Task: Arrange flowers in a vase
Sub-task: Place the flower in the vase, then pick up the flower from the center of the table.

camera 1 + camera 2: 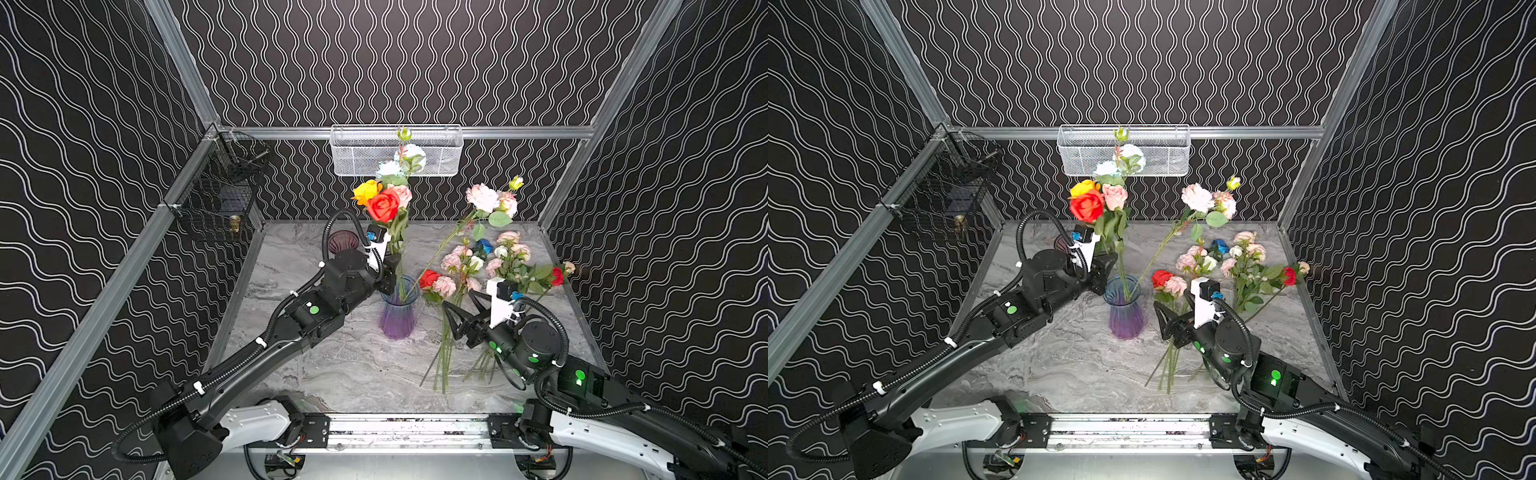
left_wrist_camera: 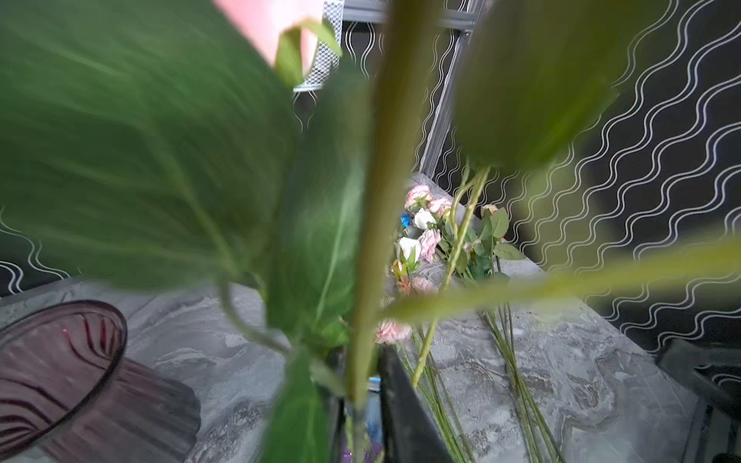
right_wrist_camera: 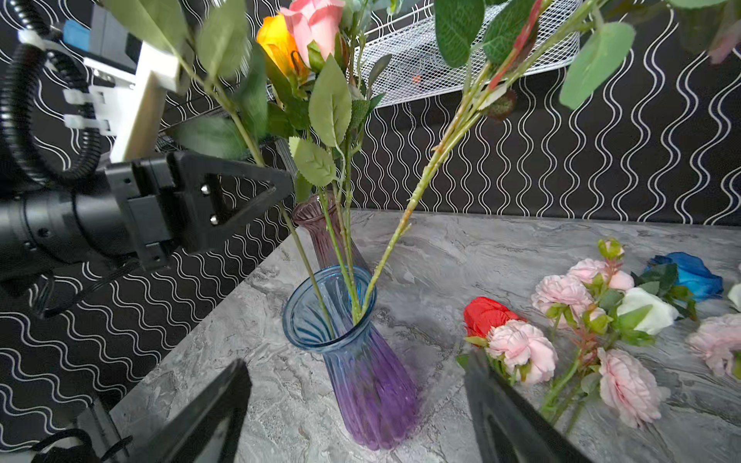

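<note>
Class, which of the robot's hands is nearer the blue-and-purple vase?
Left. The left hand grips a flower stem just above the vase; the right hand hovers open beside it, over the loose flowers.

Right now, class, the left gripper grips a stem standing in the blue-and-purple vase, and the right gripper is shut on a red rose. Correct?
Not quite: the right gripper is open and holds nothing, jaws spread in a top view; the nearest red rose lies loose on the table. The rest stands.
</note>
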